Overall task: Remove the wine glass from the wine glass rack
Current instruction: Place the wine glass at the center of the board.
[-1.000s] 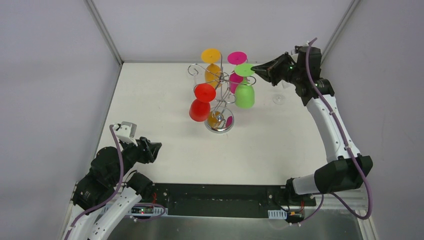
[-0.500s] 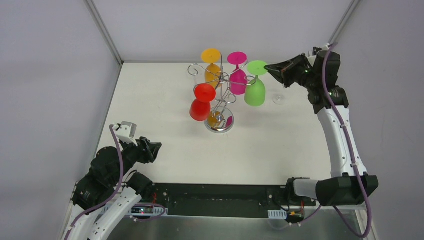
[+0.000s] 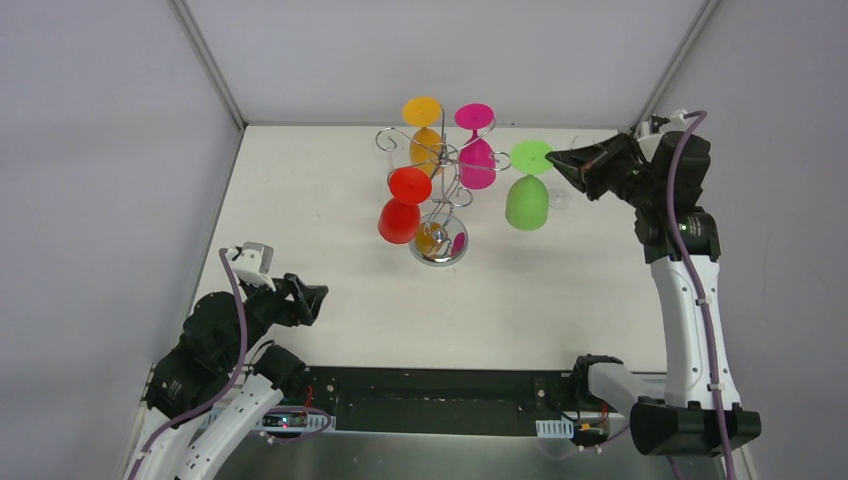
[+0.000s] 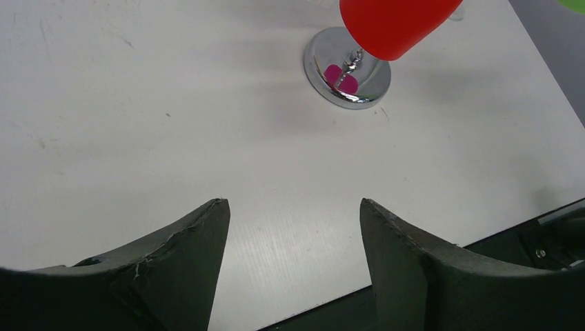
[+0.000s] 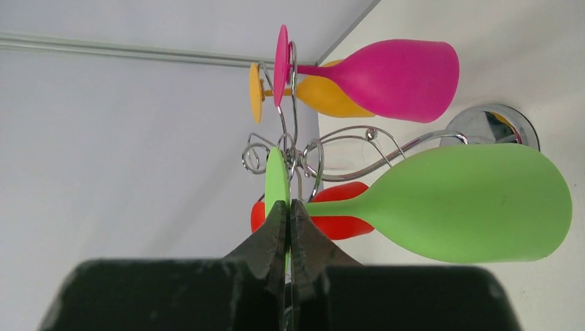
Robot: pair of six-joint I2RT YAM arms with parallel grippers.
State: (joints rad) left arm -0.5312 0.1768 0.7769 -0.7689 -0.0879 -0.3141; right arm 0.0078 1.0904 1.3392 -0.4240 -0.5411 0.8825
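Worktop (image 3: 320,200) is carrying the wine glass rack (image 3: 441,160) toward its far middle. The rack's chrome base (image 3: 438,247) is sitting flat, and three glasses are hanging bowl-down from the curled arms: the orange glass (image 3: 425,148), the magenta glass (image 3: 477,163) and the red glass (image 3: 400,220).

The green wine glass (image 3: 527,203) is hanging in the air to the right of the rack. From overhead it is showing apart from the wire, so the lifting-off step is looking all but finished. The right pincer (image 3: 553,160) is clamping the rim of its flat foot, with the bowl dangling below. The left pincer (image 3: 312,300) is hovering well above the near-left worktop, jaws spread with nothing between them, well apart from the rack.

The next move, as I am judging it, is calling for carrying the green glass further from the curled arms and down to a bare patch of worktop. The grip is only a thin pinch on the foot's edge, so the glass may be prone to swinging or slipping, and slow travel is looking wise.

The rack's twisted stem is being largely masked by the red glass and the wire. In the right wrist view the green foot is lining up with the wire loops, so that view alone is not settling whether they are touching. A faint clear round thing (image 3: 557,198) is lying on the worktop just beside the green bowl, too pale to name.
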